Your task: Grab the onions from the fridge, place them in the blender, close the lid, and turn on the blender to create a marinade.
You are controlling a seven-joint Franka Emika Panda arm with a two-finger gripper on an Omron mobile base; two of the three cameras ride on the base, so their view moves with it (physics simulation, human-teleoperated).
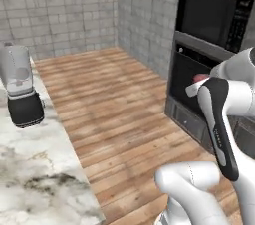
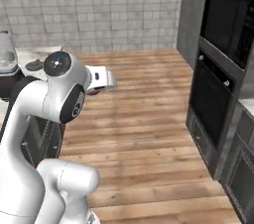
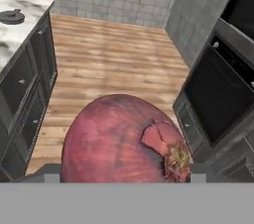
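- Here, the red onion (image 3: 124, 139) is a glossy purple-red bulb with peeling skin and a tan, fibrous end; it sits in the gripper (image 3: 124, 178), jaws closed on its sides, held above the wood floor (image 3: 109, 54).
- The blender (image 1: 20, 92), a grey jug on a black base, stands on the marble counter (image 1: 35, 169); the lid (image 3: 12, 17) lies flat on that counter.
- Dark ovens (image 2: 218, 69) stand to the right.
- The onion's tan end faces lower right in the hand view; its axis runs roughly that way.
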